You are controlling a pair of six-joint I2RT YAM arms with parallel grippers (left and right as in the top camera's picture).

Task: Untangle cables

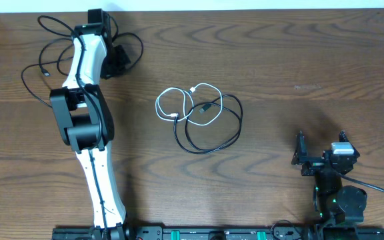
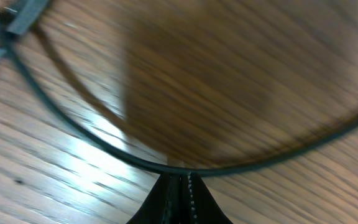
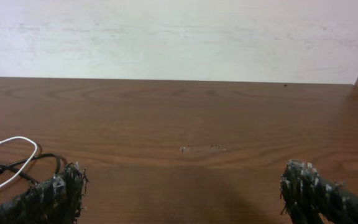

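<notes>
Left end effector (image 2: 179,177): fingers pressing together, pinching the far-left black cable (image 2: 143,162) right at the tips. The wrist view is blurring, and a grey shape at its top-left corner is getting cut off, can't tell what it is. From overhead the same end effector (image 1: 117,60) is sitting at the far left of the worktop (image 1: 279,53), with its jaws hiding under the wrist, so only the wrist view is giving the grip. The far-left black cable (image 1: 141,50) is looping around that arm and partly running under it.

Right end effector (image 3: 184,180): fingers spreading wide, gripping nothing. Overhead it (image 1: 321,141) is hovering at the near right, well apart from every cable.

Count: three cables, two black and one white. The middle black cable (image 1: 205,151) and white cable (image 1: 159,105) are lying overlapped at the worktop centre. The right wrist view is catching only a piece of the white cable (image 3: 35,149) and middle black cable (image 3: 48,157), both cut off at the left edge.
</notes>
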